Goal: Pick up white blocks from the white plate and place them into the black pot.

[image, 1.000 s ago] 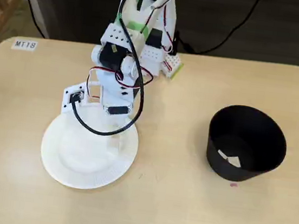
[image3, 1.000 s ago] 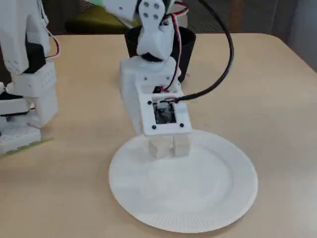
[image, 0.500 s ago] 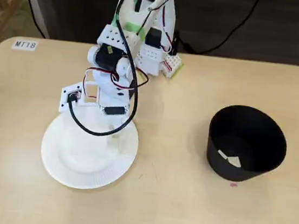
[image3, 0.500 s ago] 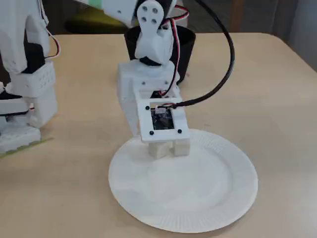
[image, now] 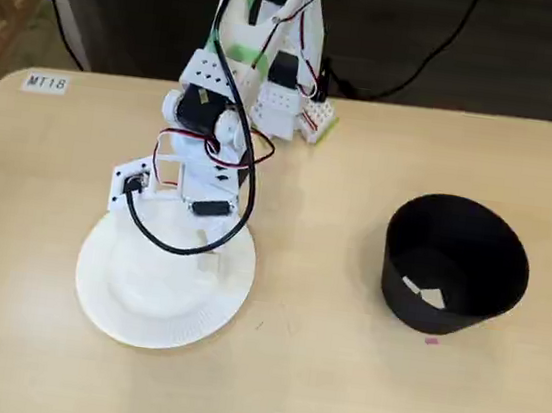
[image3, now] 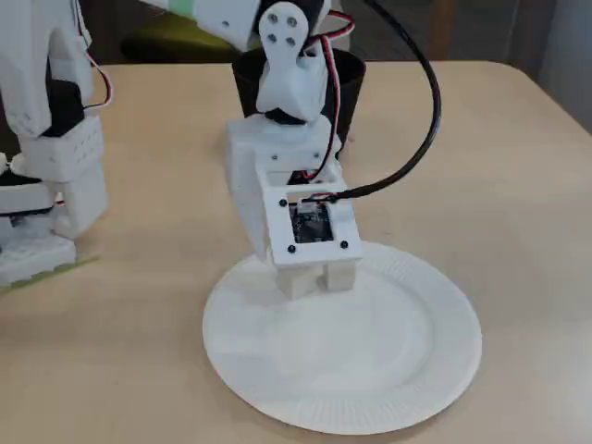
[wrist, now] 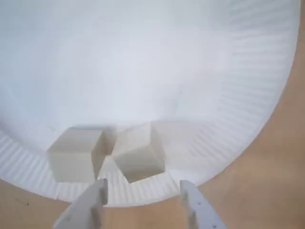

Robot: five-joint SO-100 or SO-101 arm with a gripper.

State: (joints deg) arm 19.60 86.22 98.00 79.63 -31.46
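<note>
Gripper (wrist: 142,191) hangs with jaws spread, grasping nothing, above two white blocks (wrist: 139,153) on the white plate's (wrist: 248,90) near rim in the wrist view; black pot (image: 455,264) well apart at right.

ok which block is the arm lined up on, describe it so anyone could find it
Start at the white plate in the wrist view and go to its near rim, where two white blocks sit side by side. It is the right one, turned at an angle and lying between the open fingers; its neighbour sits square, outside them.
</note>
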